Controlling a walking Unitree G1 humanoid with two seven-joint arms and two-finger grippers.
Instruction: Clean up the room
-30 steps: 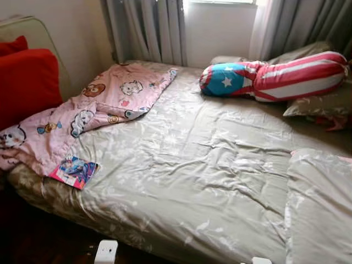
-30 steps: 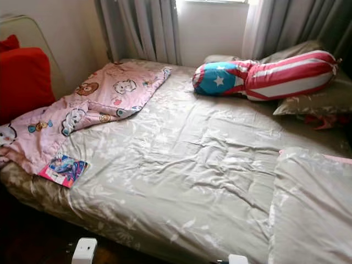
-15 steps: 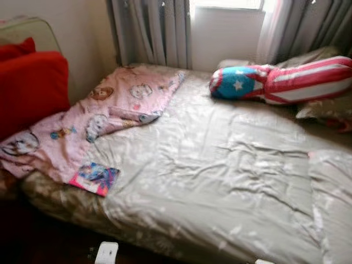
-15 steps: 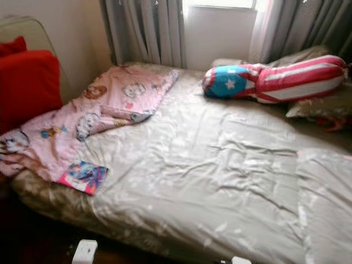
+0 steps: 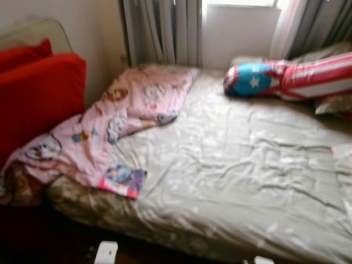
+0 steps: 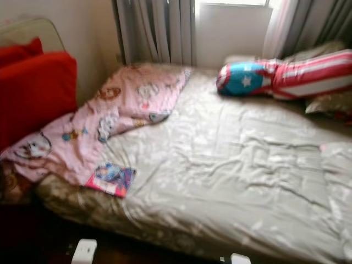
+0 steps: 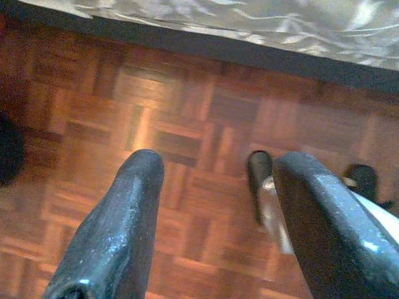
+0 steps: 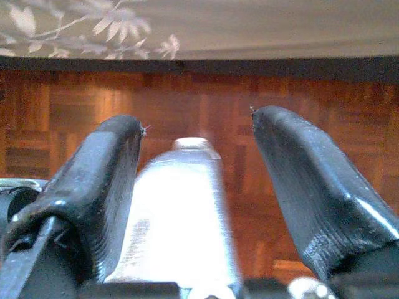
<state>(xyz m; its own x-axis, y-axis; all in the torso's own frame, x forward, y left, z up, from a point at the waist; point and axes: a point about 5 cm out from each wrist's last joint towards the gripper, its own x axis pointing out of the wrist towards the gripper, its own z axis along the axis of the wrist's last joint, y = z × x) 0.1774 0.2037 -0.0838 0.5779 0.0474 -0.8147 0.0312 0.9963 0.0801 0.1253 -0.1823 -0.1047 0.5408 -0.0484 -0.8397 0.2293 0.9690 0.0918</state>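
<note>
Both eye views are motion-blurred. Taking the bed (image 5: pixel 231 165) as landmark: its right side and near edge run out of frame. The striped bolster (image 5: pixel 297 80) at its far right is cut by the frame edge. The cover print of the small book (image 5: pixel 122 180) by the bed's near left corner is too blurred to read. Cartoon figures on the pink blanket (image 5: pixel 118 118) are indistinct. The red cushions (image 5: pixel 38 93) left of the bed are partly cropped.

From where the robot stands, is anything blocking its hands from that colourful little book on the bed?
Nothing lies over the book; it sits exposed at the bed's near edge beside the pink blanket. Both the left gripper and right gripper hang well above the floor, higher than the mattress edge.
</note>
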